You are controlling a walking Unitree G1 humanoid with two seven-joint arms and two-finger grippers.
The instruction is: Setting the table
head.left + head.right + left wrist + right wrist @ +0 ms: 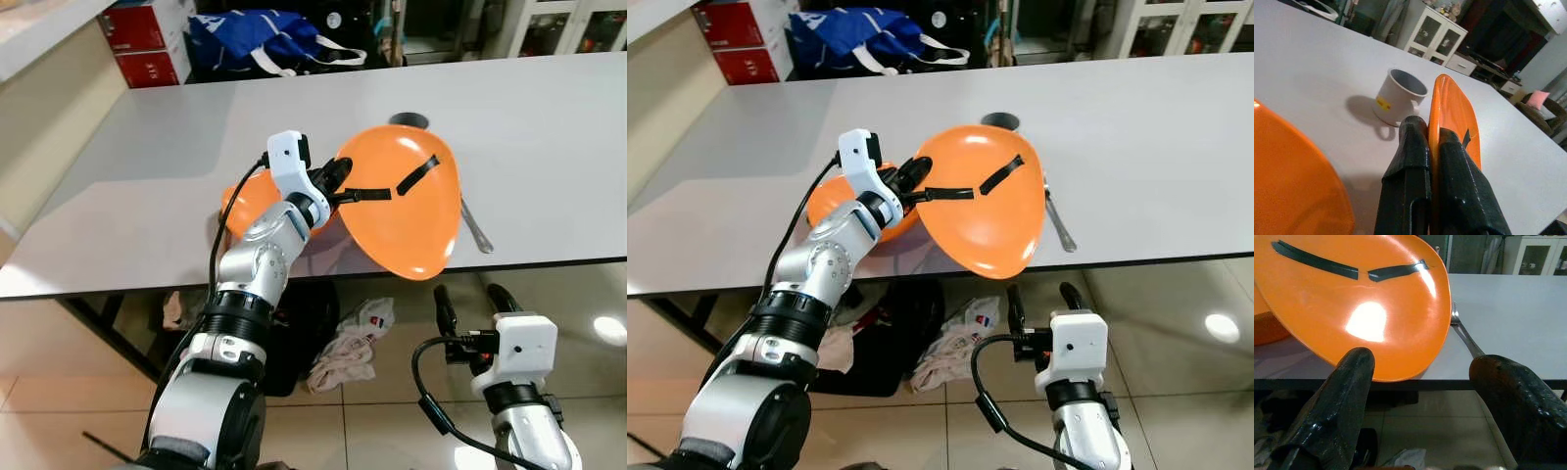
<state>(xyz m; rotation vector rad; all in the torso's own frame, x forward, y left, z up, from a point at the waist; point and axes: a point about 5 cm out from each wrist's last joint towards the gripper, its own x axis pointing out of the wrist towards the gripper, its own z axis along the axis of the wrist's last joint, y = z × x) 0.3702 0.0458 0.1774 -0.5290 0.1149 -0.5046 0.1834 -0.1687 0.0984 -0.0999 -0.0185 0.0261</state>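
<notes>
- Orange plate sits at centre frame, tilted up on edge over the front rim of the grey surface, clamped at its rim by the left end effector.
- Second orange dish lies on the surface just left of it, behind the left arm.
- White mug stands beyond the tilted plate in the left wrist view.
- Metal utensil lies just right of the plate.
- Right end effector hangs lower right, below the surface edge, fingers spread apart and empty.
</notes>
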